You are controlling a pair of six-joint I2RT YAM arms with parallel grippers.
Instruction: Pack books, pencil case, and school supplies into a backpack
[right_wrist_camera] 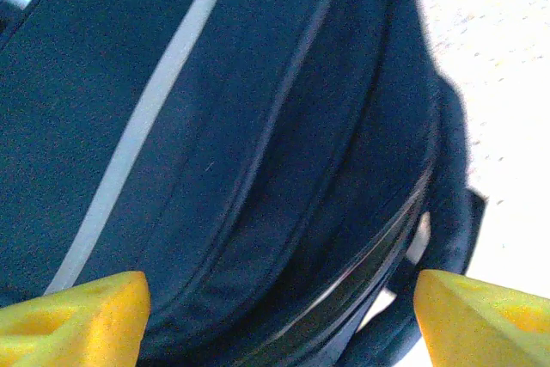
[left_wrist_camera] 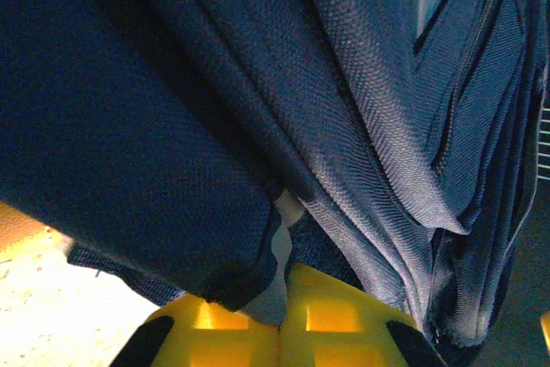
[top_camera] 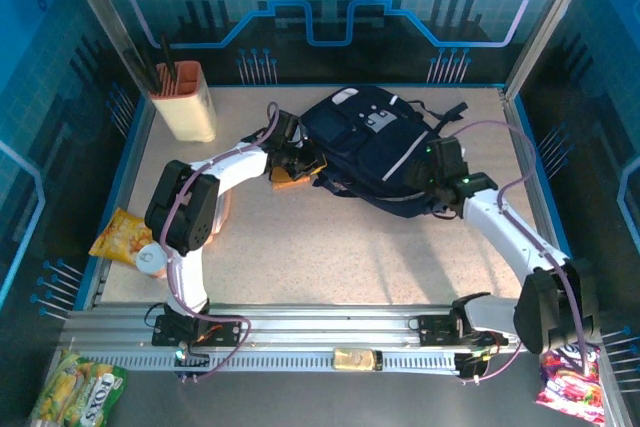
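Two arms are flanking the backpack (top_camera: 375,147): left gripper (left_wrist_camera: 279,320) jaws are pinching its fabric edge, right gripper (right_wrist_camera: 279,307) jaws are hanging wide open just over its striped side.

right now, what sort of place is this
Probably a robot test cell: a speckled table fenced by blue printed panels, an aluminium rail along its near edge, and a navy backpack laid out for packing.
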